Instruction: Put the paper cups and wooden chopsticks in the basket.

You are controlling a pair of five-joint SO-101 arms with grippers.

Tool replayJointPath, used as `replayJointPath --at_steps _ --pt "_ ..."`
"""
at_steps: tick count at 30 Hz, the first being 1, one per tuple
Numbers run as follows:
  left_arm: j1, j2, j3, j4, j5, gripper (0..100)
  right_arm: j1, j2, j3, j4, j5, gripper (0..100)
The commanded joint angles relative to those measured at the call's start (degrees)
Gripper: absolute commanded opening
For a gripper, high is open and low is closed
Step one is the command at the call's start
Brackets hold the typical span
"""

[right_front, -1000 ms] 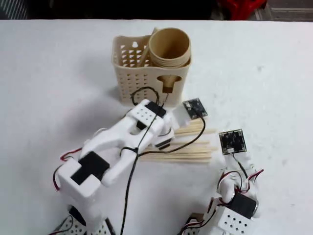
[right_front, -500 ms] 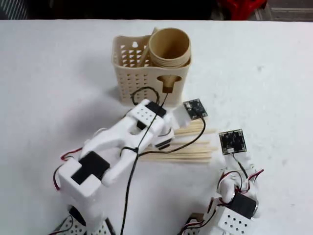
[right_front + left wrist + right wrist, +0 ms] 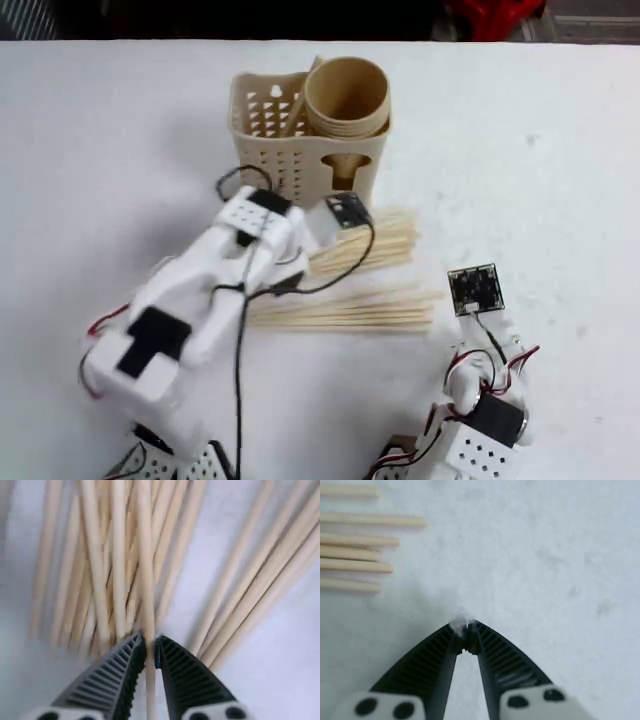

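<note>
left claw (image 3: 150,649) moved toward basket (image 3: 262,160) | some chopsticks (image 3: 372,243) dragged along

chopsticks (image 3: 380,305) just before basket (image 3: 270,150)

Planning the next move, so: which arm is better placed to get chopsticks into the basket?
Left, likely. The left claw is shut on a chopstick over the pile, close to the basket. The right claw is shut and empty, beside the pile's ends, farther from the basket.
</note>
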Motion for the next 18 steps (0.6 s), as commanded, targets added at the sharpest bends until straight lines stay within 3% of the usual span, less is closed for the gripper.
replayJointPath --at_steps 1,9,12,18 --pt "-1.27 -14.20 4.22 0.97 -1.93 2 0.31 -0.48 0.44 -0.66 0.00 1.8" --pt "-1.19 -37.41 10.73 4.48 -1.93 2 0.31 -0.48 0.44 -0.66 0.00 1.8" --pt "-1.19 -44.18 6.59 5.36 -1.05 2 0.31 -0.48 0.44 -0.66 0.00 1.8" --pt "-1.19 -49.01 -9.32 2.81 9.23 2 0.31 -0.48 0.44 -0.66 0.00 1.8"
